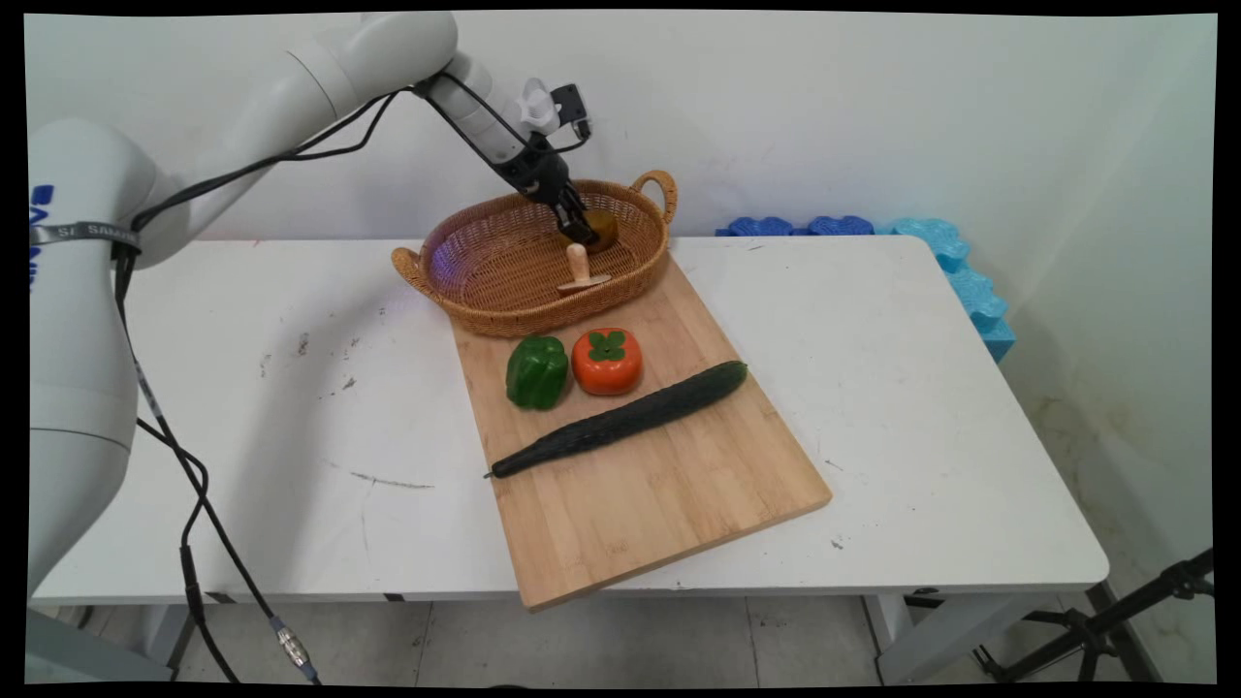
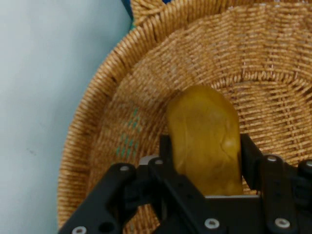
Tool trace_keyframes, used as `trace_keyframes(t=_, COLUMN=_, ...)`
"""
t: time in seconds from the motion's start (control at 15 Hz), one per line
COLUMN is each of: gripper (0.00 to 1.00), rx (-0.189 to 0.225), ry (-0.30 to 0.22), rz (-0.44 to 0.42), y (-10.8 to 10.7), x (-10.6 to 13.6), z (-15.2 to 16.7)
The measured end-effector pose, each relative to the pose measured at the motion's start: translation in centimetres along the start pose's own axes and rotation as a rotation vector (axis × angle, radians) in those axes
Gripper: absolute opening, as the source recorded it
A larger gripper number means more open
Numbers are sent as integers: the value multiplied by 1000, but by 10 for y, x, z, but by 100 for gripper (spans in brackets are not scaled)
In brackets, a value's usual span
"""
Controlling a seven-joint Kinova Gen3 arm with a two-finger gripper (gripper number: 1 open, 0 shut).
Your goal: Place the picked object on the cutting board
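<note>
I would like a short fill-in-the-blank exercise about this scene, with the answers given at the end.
1. The gripper holds a yellow-brown potato between its jaws, above the inside of the wicker ____.
2. The basket stands at the far end of the wooden cutting ____.
3. On the board, the orange persimmon sits beside a green ____.
4. The long dark green thing lying across the board is a ____.

Missing words: basket; board; pepper; cucumber

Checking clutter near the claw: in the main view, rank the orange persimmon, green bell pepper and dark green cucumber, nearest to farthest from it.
1. Orange persimmon, on the board just in front of the basket.
2. Green bell pepper, left of the persimmon.
3. Dark green cucumber, lying nearer the camera.
</note>
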Motion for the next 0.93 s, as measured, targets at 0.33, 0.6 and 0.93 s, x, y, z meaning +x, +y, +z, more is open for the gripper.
trace_keyframes(t=0.33, gripper=0, rx=48, ry=19, rz=-28, y=5, x=7, z=-22)
trace_keyframes(t=0.6, gripper=0, rx=93, ry=44, rz=-68, y=21, x=19, z=-51)
trace_keyframes(t=0.93, gripper=0, rx=118, ry=71, rz=-122, y=47, x=32, z=-78)
